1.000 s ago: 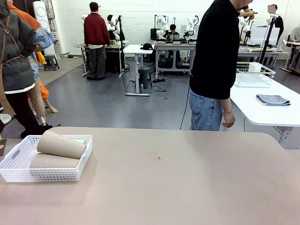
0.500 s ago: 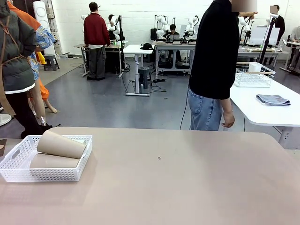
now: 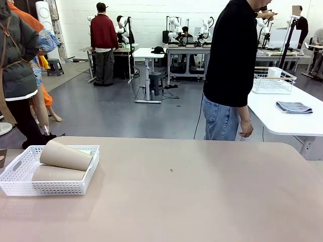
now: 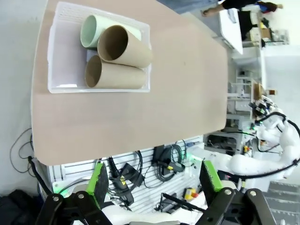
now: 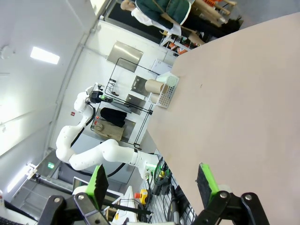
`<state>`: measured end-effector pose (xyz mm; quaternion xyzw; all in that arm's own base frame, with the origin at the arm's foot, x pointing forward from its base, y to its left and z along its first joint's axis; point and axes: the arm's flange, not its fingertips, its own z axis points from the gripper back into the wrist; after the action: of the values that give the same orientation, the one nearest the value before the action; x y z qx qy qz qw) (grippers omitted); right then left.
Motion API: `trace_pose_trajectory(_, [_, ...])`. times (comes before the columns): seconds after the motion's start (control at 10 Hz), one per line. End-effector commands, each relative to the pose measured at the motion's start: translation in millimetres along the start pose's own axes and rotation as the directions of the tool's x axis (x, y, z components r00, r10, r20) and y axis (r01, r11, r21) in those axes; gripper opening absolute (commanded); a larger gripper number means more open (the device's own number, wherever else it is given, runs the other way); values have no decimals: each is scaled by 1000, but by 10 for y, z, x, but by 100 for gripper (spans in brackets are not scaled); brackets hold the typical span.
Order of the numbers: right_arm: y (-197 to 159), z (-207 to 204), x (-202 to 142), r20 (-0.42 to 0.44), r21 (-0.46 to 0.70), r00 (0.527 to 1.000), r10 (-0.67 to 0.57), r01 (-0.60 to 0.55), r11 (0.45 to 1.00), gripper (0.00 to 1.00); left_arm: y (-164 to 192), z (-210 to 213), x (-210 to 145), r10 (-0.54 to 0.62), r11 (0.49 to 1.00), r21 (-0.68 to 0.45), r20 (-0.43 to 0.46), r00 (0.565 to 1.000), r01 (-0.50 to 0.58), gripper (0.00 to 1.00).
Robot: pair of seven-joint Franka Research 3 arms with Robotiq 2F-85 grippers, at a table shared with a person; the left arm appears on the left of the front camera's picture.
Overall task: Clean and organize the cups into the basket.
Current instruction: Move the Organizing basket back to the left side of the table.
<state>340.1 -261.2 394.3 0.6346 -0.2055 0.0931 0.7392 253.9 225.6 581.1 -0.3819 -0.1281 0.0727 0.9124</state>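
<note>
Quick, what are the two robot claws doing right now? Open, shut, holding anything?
Left gripper: open, fingers spread wide, holding nothing.
Right gripper: open, fingers spread wide, holding nothing.

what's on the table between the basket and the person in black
Nothing: in the front view bare tabletop runs from the basket with its cups to the person.

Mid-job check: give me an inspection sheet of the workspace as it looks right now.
Surface: tan matte table, bare apart from the basket.
Job's things: white lattice plastic basket holds two tan-brown tumblers and a pale mint tumbler, all lying down.
Clutter: nothing seen.
Grippers: left gripper and right gripper open, empty, off the table.
Cables: bundle under the table edge.
Surroundings: person in black top at the far side.
</note>
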Motion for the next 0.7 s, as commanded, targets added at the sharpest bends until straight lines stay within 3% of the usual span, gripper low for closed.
trace_pose_trajectory(0.0, [4,-16,20,0,-9,1000,4,-4,1000,100,339,260,180,-26,993,-117,-64,998,18,100])
trace_pose_trajectory(0.3, [4,-16,20,0,-9,1000,4,-4,1000,100,960,505,280,-91,967,-245,-72,993,71,100])
trace_pose_trajectory(0.6, [4,-16,20,0,-9,1000,4,-4,1000,100,1423,624,317,-143,937,-319,15,990,140,100])
